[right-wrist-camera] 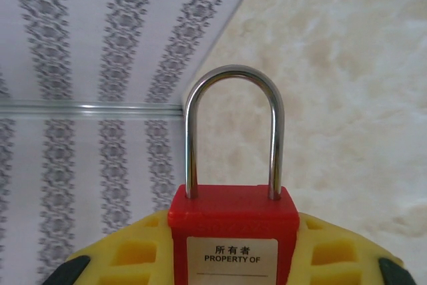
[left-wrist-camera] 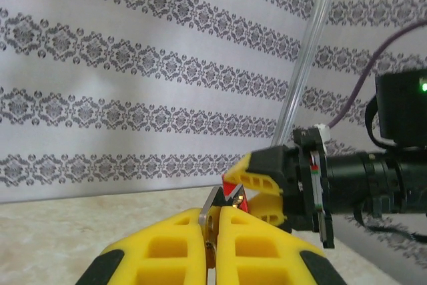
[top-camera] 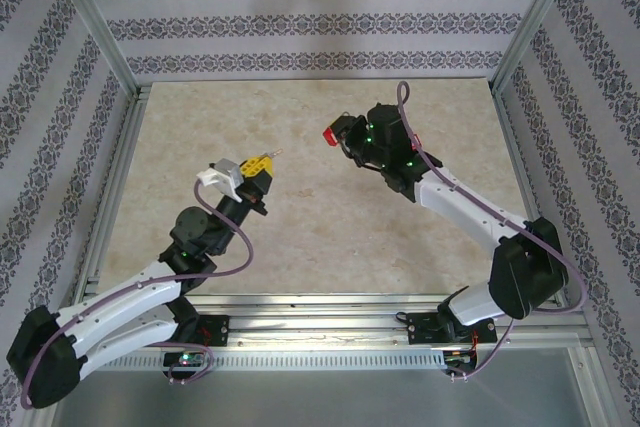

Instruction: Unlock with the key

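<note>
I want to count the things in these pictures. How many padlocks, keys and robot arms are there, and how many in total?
Padlock: 1
Key: 1
Robot arm: 2
Total: 4

The counter (top-camera: 330, 217) had a pale beige, marble-like top with faint veining. Three walls closed it in: the back wall (top-camera: 320, 7), the left wall (top-camera: 40, 97) and the right wall (top-camera: 600, 97). All were papered white with bands of grey damask ornament. A silvery metal post (top-camera: 95, 22) rose at each back corner, and a metal rail (top-camera: 330, 302) ran along the near edge. Beyond it lay a dull grey panel (top-camera: 330, 397). The light was soft and even.
</note>
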You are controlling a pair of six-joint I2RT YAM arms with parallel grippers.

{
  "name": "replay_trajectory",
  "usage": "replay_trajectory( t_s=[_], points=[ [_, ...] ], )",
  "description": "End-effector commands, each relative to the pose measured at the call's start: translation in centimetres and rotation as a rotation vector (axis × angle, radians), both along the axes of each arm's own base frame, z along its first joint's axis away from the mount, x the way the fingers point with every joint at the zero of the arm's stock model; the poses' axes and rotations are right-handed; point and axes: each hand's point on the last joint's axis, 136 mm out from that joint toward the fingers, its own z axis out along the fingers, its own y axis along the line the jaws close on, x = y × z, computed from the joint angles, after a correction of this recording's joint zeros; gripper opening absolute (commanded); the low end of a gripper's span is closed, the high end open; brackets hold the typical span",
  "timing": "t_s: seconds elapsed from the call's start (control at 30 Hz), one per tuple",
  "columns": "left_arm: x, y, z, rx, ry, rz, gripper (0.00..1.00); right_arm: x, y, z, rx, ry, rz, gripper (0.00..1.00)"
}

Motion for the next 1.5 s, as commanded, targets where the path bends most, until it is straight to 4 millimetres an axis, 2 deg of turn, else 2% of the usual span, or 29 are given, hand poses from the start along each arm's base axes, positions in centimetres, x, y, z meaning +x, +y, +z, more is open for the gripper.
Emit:
replay_trajectory(
  t_s=[0.0,0.23,0.43,0.73,1.1,1.47],
  points=[
    [-0.1,0.4,3.2,0.012,-0.117,0.107,0.0,1.3,1.5,4.2,0.14,-0.081,-0.061,0.0],
    [0.3,-0.5,3.5,0.027,-0.142,0.154,0.0,0.5,4.7,5.7,0.26,-0.089,-0.024,0.0],
    [0.6,-0.3,2.8,0.027,-0.129,0.207,0.0,-0.2,5.6,8.1,0.291,-0.132,-0.027,0.0],
    [1.8,-0.5,2.6,-0.047,-0.044,0.227,0.0,-1.4,7.5,9.8,0.296,-0.169,0.026,0.0],
    [2.1,-0.3,2.1,-0.078,-0.022,0.24,0.0,-3.4,8.0,11.6,0.259,-0.217,0.059,0.0],
    [2.6,-0.2,1.5,-0.102,0.02,0.261,0.0,-4.3,7.8,11.7,0.226,-0.233,0.065,0.0]
  ],
)
